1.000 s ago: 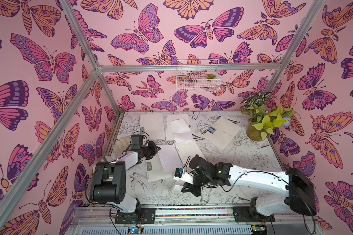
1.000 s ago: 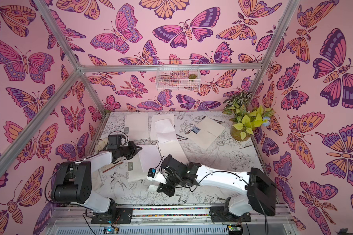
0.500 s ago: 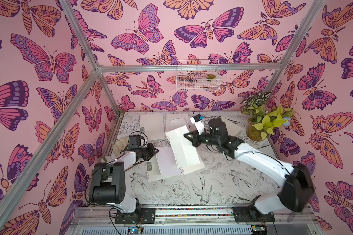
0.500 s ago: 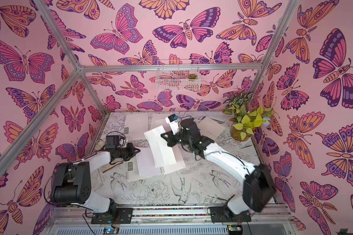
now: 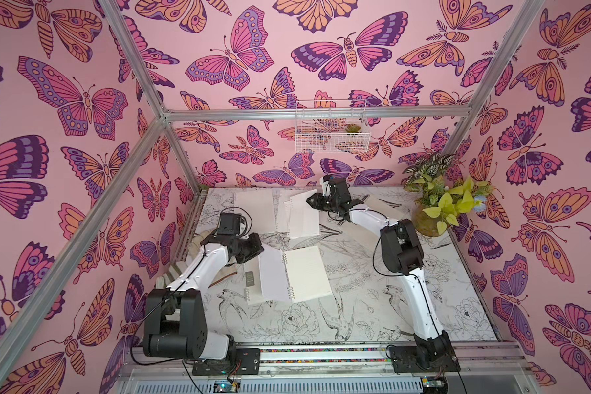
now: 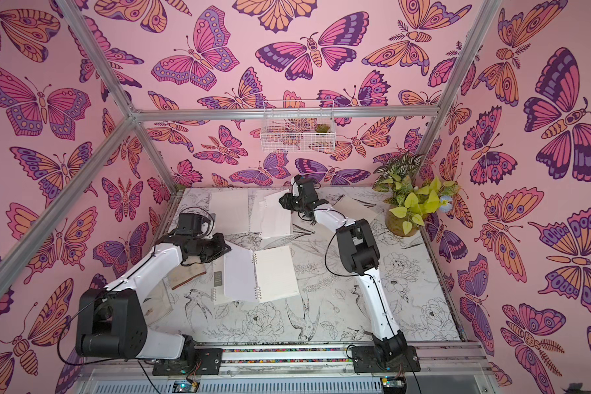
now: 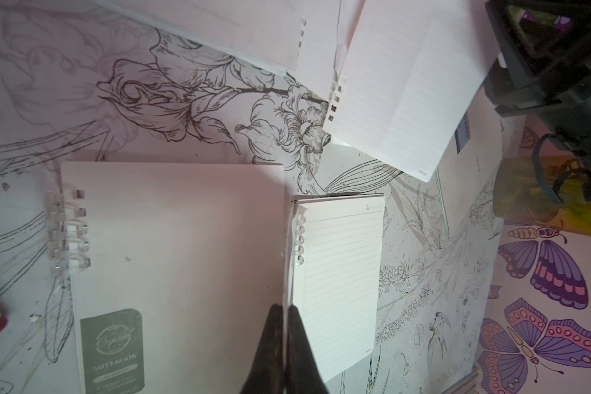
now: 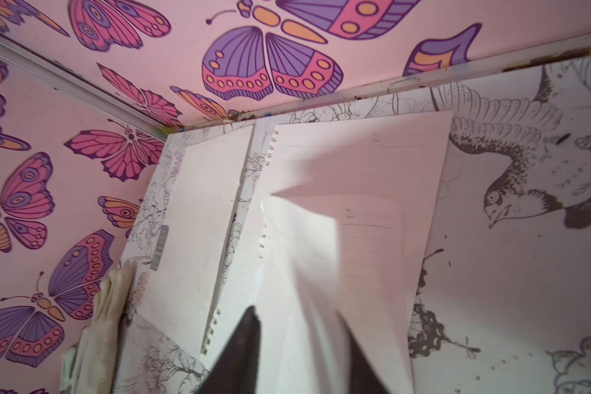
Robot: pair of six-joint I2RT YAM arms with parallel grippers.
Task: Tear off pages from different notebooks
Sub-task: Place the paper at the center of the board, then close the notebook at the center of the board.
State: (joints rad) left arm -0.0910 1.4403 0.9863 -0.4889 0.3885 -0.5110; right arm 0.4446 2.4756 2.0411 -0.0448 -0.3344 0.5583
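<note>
The left gripper (image 7: 284, 308) was closed on the edge of a leaf (image 5: 270, 276) of the open notebook (image 7: 342, 273). The leaf stood up from the rings and was seen edge-on between the fingertips (image 7: 297, 327). The notebook's lined page lay flat on one side of the tips. On the other side lay a labelled notebook (image 7: 171, 256), closed, with its rings turned away from the gripper.

The right gripper (image 8: 296, 312) had its jaws well apart. A loose page (image 8: 304, 256) lay between them, blurred, with its punched edge away from the tips, and neither finger pinched it. Under and beyond it lay another torn sheet (image 8: 372, 163). Beside that, further from the gripper and toward the corner of the walls, was a closed notebook (image 8: 198, 211). In a top view this gripper (image 5: 313, 201) hung just over the far end of the loose page.
</note>
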